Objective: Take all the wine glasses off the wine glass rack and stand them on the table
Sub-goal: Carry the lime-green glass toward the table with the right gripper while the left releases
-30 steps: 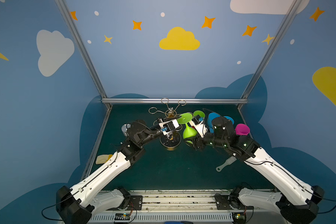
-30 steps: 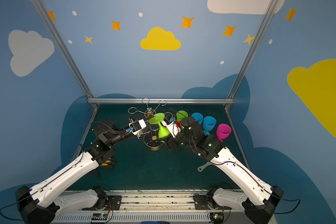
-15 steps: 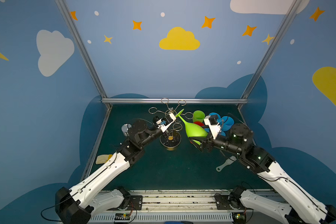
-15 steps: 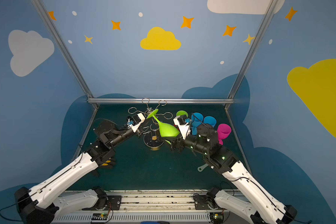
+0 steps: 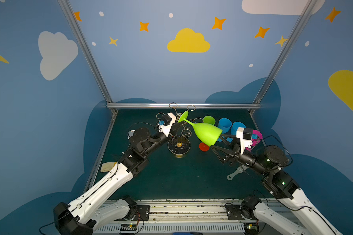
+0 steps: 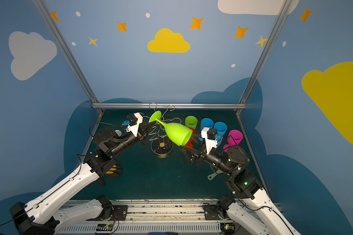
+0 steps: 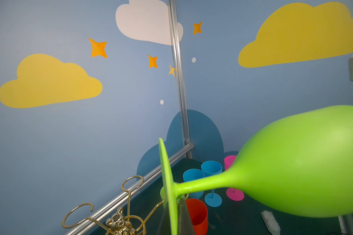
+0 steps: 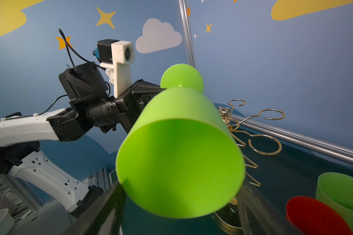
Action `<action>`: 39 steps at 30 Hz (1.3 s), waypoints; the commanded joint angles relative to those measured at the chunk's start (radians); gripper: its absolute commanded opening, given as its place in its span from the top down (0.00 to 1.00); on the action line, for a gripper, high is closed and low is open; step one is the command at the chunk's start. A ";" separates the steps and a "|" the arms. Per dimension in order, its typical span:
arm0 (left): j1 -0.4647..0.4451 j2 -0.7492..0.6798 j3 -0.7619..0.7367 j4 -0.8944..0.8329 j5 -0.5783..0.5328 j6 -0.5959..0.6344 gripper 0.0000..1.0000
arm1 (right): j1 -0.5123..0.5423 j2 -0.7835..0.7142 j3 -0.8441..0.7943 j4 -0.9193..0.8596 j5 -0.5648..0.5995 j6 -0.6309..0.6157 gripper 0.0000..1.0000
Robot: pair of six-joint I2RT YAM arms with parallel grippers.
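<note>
At centre left in both top views: left fingers (image 5: 175,127) pinched shut on the foot of the wine glass (image 5: 207,132), a thin flat disc.

Just below them, the wine glass rack (image 5: 179,150): thin gold wire, open curled loops, round dark base on the green surface (image 5: 161,183).

Glass held above that base, close to the upper loops. Impossible to tell whether the stem is fully clear of the nearest loop.

Long axis nearly level, from the foot at upper left down to the open mouth at lower right. Smooth matte lime plastic by the look, with a slim stem and a bulging bowl. Probably light and a little slippery.

At centre right: right fingers (image 5: 217,151) spread wide, one on each side of the bowl's mouth, close against the rim with no squeeze visible.

Mouth aimed straight at that arm, so better placed for a grip on the bowl. Likely next: close around the bowl, then release at the foot.

Further right, at the back: plastic cups (image 5: 224,125).
</note>
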 commanded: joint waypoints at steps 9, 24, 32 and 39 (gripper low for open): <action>0.028 -0.042 -0.037 0.028 0.025 -0.049 0.97 | -0.029 -0.051 0.013 -0.044 0.083 -0.005 0.19; 0.031 -0.046 -0.050 0.027 0.166 -0.054 0.97 | -0.032 0.154 0.108 0.008 -0.008 -0.022 0.83; 0.035 -0.068 -0.086 0.063 0.060 -0.036 0.38 | -0.032 0.123 0.134 -0.051 0.030 -0.030 1.00; 0.056 -0.159 -0.158 0.124 -0.153 -0.082 0.00 | -0.032 0.063 0.226 -0.276 0.137 -0.133 1.00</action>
